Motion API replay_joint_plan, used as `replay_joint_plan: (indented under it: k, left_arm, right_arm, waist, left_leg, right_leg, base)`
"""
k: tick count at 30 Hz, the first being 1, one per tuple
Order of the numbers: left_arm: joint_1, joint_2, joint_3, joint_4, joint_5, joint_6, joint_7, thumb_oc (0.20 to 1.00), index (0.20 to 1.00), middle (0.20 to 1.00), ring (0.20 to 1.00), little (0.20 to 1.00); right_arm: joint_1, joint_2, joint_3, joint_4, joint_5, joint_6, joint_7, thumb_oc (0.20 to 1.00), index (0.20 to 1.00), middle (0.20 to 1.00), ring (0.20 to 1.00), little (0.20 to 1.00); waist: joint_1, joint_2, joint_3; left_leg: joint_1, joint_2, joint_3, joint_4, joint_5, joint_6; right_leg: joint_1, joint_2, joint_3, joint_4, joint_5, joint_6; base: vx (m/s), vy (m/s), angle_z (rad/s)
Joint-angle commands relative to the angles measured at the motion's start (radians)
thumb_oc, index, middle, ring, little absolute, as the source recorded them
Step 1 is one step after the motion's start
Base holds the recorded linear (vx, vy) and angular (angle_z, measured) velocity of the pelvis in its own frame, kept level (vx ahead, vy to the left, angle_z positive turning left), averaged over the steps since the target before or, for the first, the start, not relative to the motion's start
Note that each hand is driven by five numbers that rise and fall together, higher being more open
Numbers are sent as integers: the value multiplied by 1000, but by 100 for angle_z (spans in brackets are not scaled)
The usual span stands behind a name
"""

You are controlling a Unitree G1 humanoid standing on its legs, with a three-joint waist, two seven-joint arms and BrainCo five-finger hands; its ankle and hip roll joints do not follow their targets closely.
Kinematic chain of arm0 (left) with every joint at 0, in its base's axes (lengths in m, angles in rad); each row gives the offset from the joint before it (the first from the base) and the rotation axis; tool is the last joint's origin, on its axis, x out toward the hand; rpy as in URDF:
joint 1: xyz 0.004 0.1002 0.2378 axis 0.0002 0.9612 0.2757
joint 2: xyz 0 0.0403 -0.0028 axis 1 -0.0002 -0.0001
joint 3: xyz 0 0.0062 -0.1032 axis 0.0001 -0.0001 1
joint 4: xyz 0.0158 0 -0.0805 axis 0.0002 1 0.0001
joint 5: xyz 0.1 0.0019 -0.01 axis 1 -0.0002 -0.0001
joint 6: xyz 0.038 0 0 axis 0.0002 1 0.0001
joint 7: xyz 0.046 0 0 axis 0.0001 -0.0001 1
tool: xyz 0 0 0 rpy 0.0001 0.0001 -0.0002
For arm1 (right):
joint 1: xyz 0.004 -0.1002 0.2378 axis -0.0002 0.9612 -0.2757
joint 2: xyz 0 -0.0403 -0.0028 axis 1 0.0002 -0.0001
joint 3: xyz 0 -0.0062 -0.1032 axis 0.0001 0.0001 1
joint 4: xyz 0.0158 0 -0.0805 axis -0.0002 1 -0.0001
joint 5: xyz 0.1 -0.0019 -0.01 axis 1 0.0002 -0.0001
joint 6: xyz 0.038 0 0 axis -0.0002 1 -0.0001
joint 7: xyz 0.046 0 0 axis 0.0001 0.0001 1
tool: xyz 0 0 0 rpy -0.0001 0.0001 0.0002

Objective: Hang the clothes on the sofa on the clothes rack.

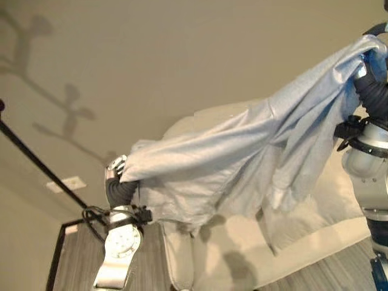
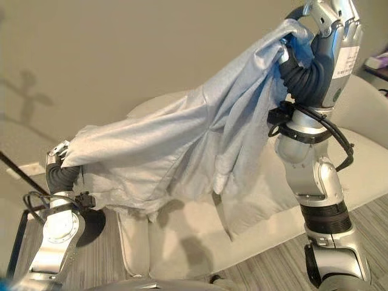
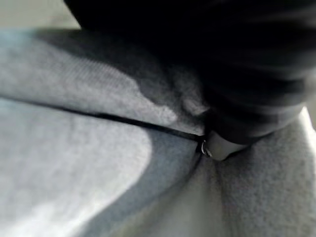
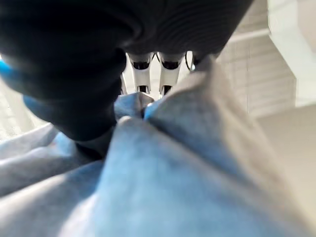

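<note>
A light blue-grey garment [image 1: 230, 151] hangs stretched in the air between my two hands, above the cream sofa [image 2: 200, 242]. My left hand [image 2: 59, 151] is low at the left, with one end of the cloth bunched over it and gathered in its grip [image 3: 74, 148]. My right hand [image 2: 330, 24] is raised high at the right. Its fingers [image 4: 170, 74] curl onto the other end of the garment [image 4: 173, 173]. Loose folds and a sleeve dangle from the middle toward the sofa seat. A thin black rack pole [image 1: 42, 167] slants across the far left, beside my left arm.
A black frame [image 1: 57, 254] stands at the lower left, below the pole. Behind the sofa is a plain beige wall. Grey wood flooring [image 1: 339, 273] runs along the sofa's front at the lower right.
</note>
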Motion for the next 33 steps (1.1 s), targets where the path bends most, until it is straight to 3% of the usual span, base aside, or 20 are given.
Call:
replay_joint_plan:
  k: [1, 3, 6, 8, 12, 14, 15, 17, 19, 20, 21, 22, 23, 24, 25, 26, 28, 31, 32, 33]
  left_arm:
    - [-31, 33, 10, -81, 51, -82, 41, 200, 200, 200, 200, 200]
    - [-55, 34, -11, -68, 43, -87, 47, 200, 200, 200, 200, 200]
    - [-76, 32, -23, -55, 54, -88, 44, 200, 200, 200, 200, 200]
    - [-117, 22, -52, -45, 59, -93, 45, 200, 200, 200, 200, 200]
    - [-176, 11, -112, -29, 61, -97, 50, 200, 200, 200, 200, 200]
    - [-192, 5, -135, -13, 54, -94, 51, 200, 200, 200, 200, 200]
    - [-215, -3, -165, -2, 39, -93, 50, 200, 200, 200, 200, 200]
    - [-235, 0, -191, 14, 57, -84, 41, 200, 200, 200, 200, 200]
    - [-257, 8, -214, 6, 55, -80, 24, 200, 200, 200, 200, 200]
    - [-257, 8, -214, 6, 55, -80, 24, 200, 200, 200, 200, 200]
    - [-277, 31, -236, 15, 85, -74, 20, 200, 200, 200, 200, 200]
    - [-283, 45, -246, 13, 92, -75, 16, 200, 200, 200, 200, 200]
    - [-284, 48, -247, 13, 92, -75, 17, 200, 200, 200, 200, 200]
    - [-302, 75, -255, 23, 85, -73, 22, 200, 200, 200, 200, 200]
    - [-302, 86, -254, 21, 93, -73, 32, 200, 200, 200, 200, 200]
    - [-302, 97, -251, 20, 104, -69, 38, 200, 200, 200, 200, 200]
    - [-298, 98, -247, 21, 113, -59, 36, 200, 200, 200, 200, 200]
    - [-282, 106, -224, 17, 139, -55, 38, 200, 200, 200, 200, 200]
    - [-279, 103, -223, 15, 142, -54, 40, 200, 200, 200, 200, 200]
    - [-267, 106, -208, 5, 169, -44, 52, 200, 200, 200, 200, 200]
  right_arm:
    - [-64, -7, -52, -39, -39, -7, -52, 200, 200, 200, 200, 200]
    - [-61, -6, -39, -38, -46, -4, -57, 200, 200, 200, 200, 200]
    - [-50, -8, -34, -45, -43, -11, -45, 200, 200, 200, 200, 200]
    - [-29, -13, -37, -48, -37, -17, -43, 200, 200, 200, 200, 200]
    - [9, -31, -60, -36, -34, -8, -70, 200, 200, 200, 200, 200]
    - [27, -36, -71, -36, -34, -3, -79, 200, 200, 200, 200, 200]
    - [40, -38, -73, -31, -34, 6, -85, 200, 200, 200, 200, 200]
    - [59, -37, -83, -20, -36, 19, -79, 200, 200, 200, 200, 200]
    - [86, -25, -113, -35, -61, 37, -63, 200, 200, 200, 200, 200]
    - [88, -24, -114, -36, -61, 37, -62, 200, 200, 200, 200, 200]
    - [119, -6, -146, -46, -81, 57, -54, 200, 200, 200, 200, 200]
    - [120, 5, -148, -50, -82, 60, -50, 200, 200, 200, 200, 200]
    - [122, 9, -151, -52, -83, 60, -49, 200, 200, 200, 200, 200]
    - [132, 40, -144, -50, -88, 70, -52, 200, 200, 200, 200, 200]
    - [123, 46, -132, -50, -89, 74, -50, 200, 200, 200, 200, 200]
    - [125, 48, -128, -45, -88, 75, -50, 200, 200, 200, 200, 200]
    - [145, 59, -130, -36, -83, 75, -36, 200, 200, 200, 200, 200]
    - [149, 44, -140, -24, -80, 51, -34, 200, 200, 200, 200, 200]
    - [148, 43, -137, -22, -79, 48, -34, 200, 200, 200, 200, 200]
    - [157, 40, -136, -9, -69, 32, -40, 200, 200, 200, 200, 200]
  waist:
    - [13, -39, 13]
    - [1, -44, 10]
    - [-20, -33, -3]
    - [-51, -10, -18]
    - [-85, -6, -8]
    - [-88, 0, -6]
    - [-92, 11, -4]
    - [-99, 15, -6]
    - [-112, 3, -16]
    - [-111, 2, -16]
    - [-115, -16, -8]
    - [-115, -28, -1]
    - [-110, -39, -1]
    - [-108, -52, 28]
    - [-106, -48, 41]
    - [-108, -41, 48]
    - [-118, -53, 57]
    - [-113, -43, 52]
    - [-110, -41, 50]
    - [-119, -46, 55]
  left_leg:
    - [-3, -19, -45, 88, 153, -50]
    - [45, -9, -81, 142, 92, -49]
    - [111, 2, -106, 121, 83, -60]
    - [165, 33, -125, 66, 123, -88]
    - [166, 148, -129, 36, 254, -128]
    - [168, 160, -139, 15, 286, -129]
    - [168, 162, -197, 0, 285, -130]
    - [149, 144, -267, 46, 192, -130]
    - [130, 127, -248, 122, -10, -127]
    - [128, 127, -248, 127, -13, -127]
    - [102, 88, -249, 211, -135, -95]
    - [96, 65, -247, 232, -186, -70]
    - [89, 55, -244, 247, -197, -62]
    - [80, 7, -228, 289, -239, -19]
    - [87, -14, -210, 285, -252, 5]
    - [98, -36, -209, 270, -263, 24]
    - [106, -96, -195, 234, -235, 63]
    - [147, -185, -195, 141, -214, 108]
    - [155, -180, -191, 128, -212, 103]
    - [176, -224, -192, 106, -207, 120]
  right_leg:
    - [213, 20, -6, -174, -70, 6]
    - [191, -14, -29, -162, -54, 13]
    - [172, -40, -45, -157, -38, 34]
    - [136, -88, -61, -134, -15, 65]
    - [104, -195, -77, -94, 19, 114]
    - [90, -226, -88, -73, 35, 128]
    - [71, -290, -67, -53, 59, 163]
    - [70, -353, -43, -32, 83, 196]
    - [91, -404, -36, -15, 95, 219]
    - [90, -405, -35, -15, 95, 219]
    - [97, -457, -13, 11, 175, 222]
    - [84, -486, -3, 32, 249, 222]
    - [76, -497, 6, 31, 258, 222]
    - [49, -552, 5, 54, 421, 222]
    - [28, -571, -24, 71, 445, 222]
    - [16, -564, -28, 92, 417, 222]
    - [-6, -491, -14, 157, 324, 205]
    - [-58, -318, -18, 288, 129, 172]
    - [-67, -315, -15, 308, 105, 163]
    - [-111, -191, -35, 349, 30, 136]
  base:
    - [-130, 64, 22]
    - [-95, 110, 8]
    - [-41, 224, 35]
    - [-38, 391, 14]
    - [-61, 439, 38]
    - [-77, 465, 13]
    - [-53, 609, 6]
    - [39, 685, 12]
    - [80, 387, 24]
    - [74, 391, 26]
    - [41, 420, 14]
    - [29, 439, 11]
    - [-59, 480, 23]
    - [-94, 492, 19]
    - [-80, 662, -5]
    - [-15, 533, -9]
    - [-13, 483, -4]
    - [59, 413, 3]
    - [31, 307, -9]
    - [46, 194, -24]
